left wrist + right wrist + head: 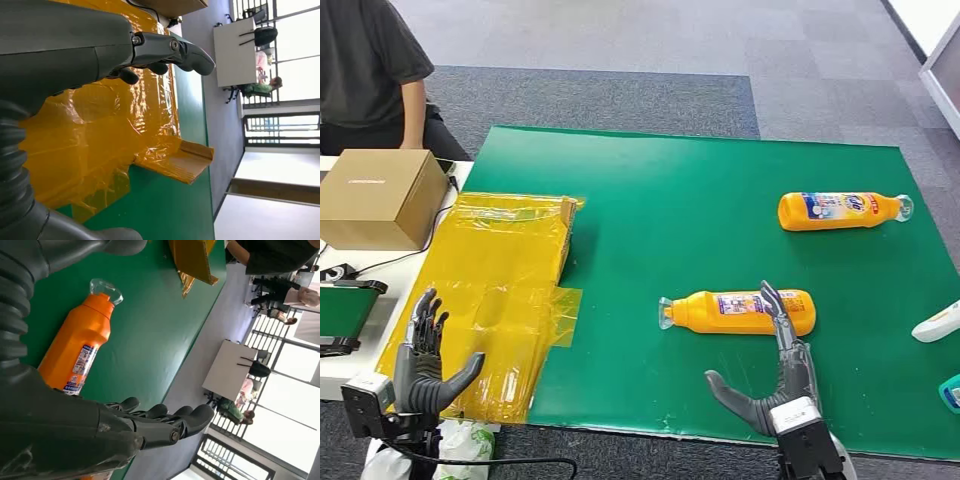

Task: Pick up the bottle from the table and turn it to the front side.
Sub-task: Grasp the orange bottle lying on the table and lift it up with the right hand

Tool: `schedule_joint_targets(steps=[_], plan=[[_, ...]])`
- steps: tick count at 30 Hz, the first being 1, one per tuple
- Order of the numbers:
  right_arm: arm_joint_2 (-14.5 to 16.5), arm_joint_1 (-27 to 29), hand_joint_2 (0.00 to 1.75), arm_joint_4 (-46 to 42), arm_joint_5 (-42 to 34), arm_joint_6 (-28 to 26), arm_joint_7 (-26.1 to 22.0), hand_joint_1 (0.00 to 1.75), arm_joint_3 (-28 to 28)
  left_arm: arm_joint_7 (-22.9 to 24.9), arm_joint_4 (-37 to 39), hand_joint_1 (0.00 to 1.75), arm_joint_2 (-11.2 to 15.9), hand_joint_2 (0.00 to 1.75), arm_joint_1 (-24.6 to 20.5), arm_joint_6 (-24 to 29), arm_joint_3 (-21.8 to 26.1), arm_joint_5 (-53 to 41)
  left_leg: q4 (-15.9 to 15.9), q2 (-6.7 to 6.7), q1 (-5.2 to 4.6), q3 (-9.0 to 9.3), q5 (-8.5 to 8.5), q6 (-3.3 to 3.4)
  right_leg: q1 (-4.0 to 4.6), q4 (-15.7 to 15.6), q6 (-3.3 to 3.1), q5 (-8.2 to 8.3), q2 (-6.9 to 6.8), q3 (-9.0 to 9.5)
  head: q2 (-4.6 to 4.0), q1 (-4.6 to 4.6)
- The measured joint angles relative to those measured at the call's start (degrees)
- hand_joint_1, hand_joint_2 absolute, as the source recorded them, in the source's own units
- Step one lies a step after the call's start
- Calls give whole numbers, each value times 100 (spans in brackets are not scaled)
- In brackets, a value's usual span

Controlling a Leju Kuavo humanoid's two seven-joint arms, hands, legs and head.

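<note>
An orange bottle with a clear cap lies on its side on the green mat, cap pointing left; the right wrist view shows the same bottle close by. My right hand hovers just in front of it, fingers spread and reaching up toward its right end, thumb out to the left, holding nothing. A second orange bottle lies farther back on the right. My left hand stands open over the yellow plastic sheet at the left, fingers extended and empty.
A cardboard box sits on the white table at the left, with a seated person behind it. A white object and a teal one lie at the mat's right edge. A flat yellow-wrapped carton lies under the plastic.
</note>
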Motion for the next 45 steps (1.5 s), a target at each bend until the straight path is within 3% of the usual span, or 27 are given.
schedule_joint_targets(steps=[9,13,18,25,32,41,45], plan=[[0,11,175,-24,136,-75,33,0,0,0,0,0,-1,175,0,-15,1,36,0,0,0,0,0,0,0,0,0,0,0,0,-1,0],[-1,8,175,-93,970,-455,252,0,9,-5,0,0,1,175,1,-94,16,54,0,0,0,0,0,0,0,0,0,0,0,1,-1,0],[-72,-134,175,-143,2257,-647,932,0,52,-100,20,0,7,175,11,-212,104,104,0,0,0,0,0,0,0,0,0,0,0,0,0,0],[-610,-669,175,316,3185,-189,1688,0,31,-386,308,0,44,175,-90,-301,192,92,1,0,-3,0,3,4,-3,-2,9,7,0,1,-1,0],[-1155,-1332,175,1400,3381,-20,1885,0,-157,-424,658,0,110,175,-328,-224,166,106,3,0,-5,-1,10,10,-6,-2,12,15,0,3,-1,0],[-1355,-1535,175,1855,3447,-3,1923,0,-200,-426,806,0,132,175,-392,-199,149,153,2,0,-5,-2,9,10,-5,-1,10,13,0,1,-1,-1],[-1465,-1902,175,2347,3761,63,2068,0,-205,-426,892,0,182,175,-462,-148,61,198,2,1,-5,-3,10,9,-5,-1,12,14,1,0,-1,-1]])
